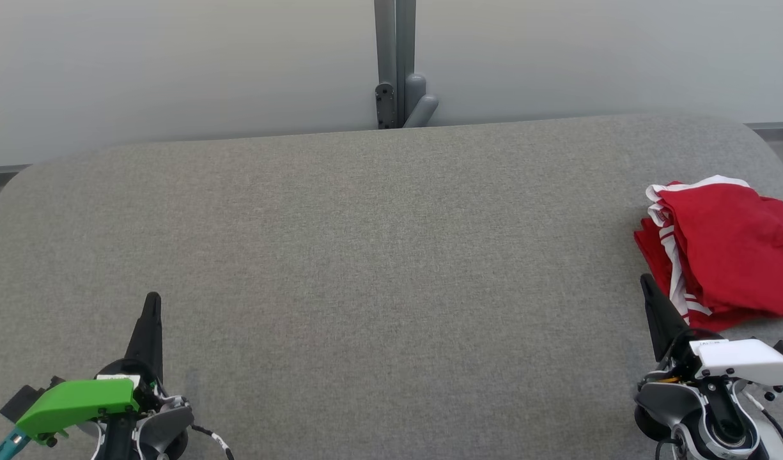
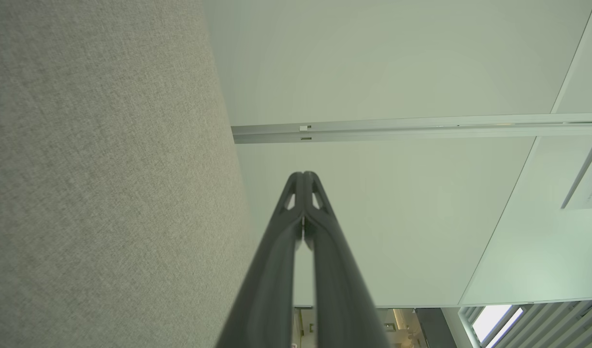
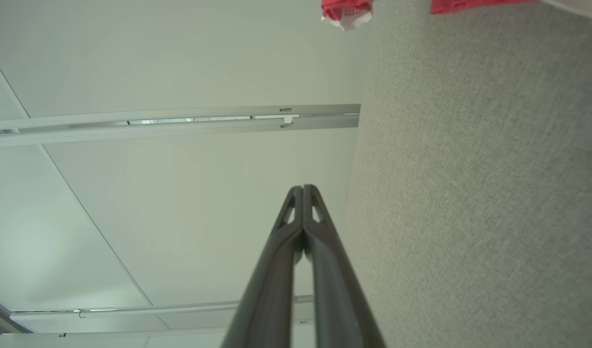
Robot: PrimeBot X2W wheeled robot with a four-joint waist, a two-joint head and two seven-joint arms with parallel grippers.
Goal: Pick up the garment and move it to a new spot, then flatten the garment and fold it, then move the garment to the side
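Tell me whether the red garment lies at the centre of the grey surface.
No, the red garment lies folded at the right edge of the grey surface.

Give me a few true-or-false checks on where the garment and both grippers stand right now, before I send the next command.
1. The red garment lies at the right side of the grey table. True.
2. The left gripper is clamped on the garment. False: it is shut on nothing, over bare table at the lower left, far from the garment.
3. The right gripper is shut and holds nothing. True: in the right wrist view its fingers meet with nothing between them.
4. The garment is spread flat in the middle of the table. False: it lies in a layered stack at the right side, with white trim showing along its left edge.
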